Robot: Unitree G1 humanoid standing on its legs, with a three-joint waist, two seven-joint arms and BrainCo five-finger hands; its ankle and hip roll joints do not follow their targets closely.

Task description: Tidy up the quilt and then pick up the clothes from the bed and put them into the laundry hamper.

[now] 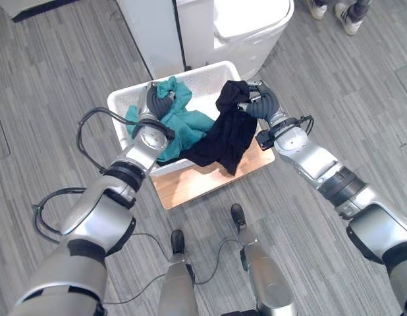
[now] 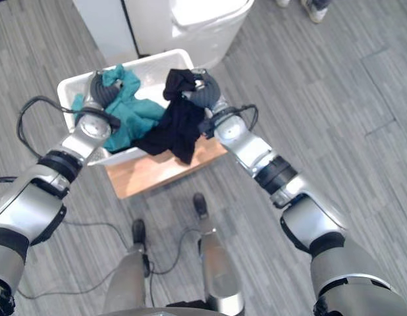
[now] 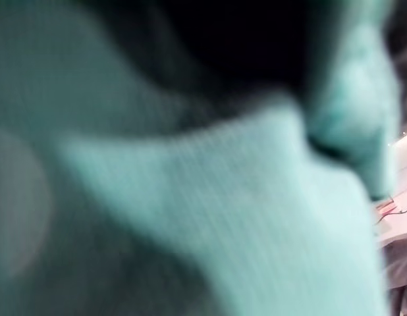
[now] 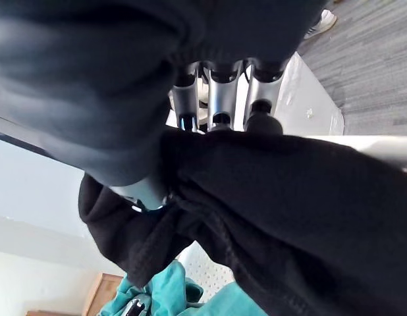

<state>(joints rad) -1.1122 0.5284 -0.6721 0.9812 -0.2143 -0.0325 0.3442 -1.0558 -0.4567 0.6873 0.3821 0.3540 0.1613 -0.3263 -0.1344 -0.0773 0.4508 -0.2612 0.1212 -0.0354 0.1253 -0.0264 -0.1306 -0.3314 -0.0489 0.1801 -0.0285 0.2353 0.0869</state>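
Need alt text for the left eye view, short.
Over a white laundry hamper on a wooden board, the robot's left hand holds a teal garment and its right hand grips a black garment draped over the hamper's front rim.

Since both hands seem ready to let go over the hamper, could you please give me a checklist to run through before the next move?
1. Teal garment over the laundry hamper: ok, it lies inside.
2. Black garment fully inside: not ok, part drapes over the front rim.
3. Right hand grip on black garment: ok, fingers curled round it.
4. Left hand grip: ok, closed on the teal garment.
5. Hamper seated on the wooden board: ok.
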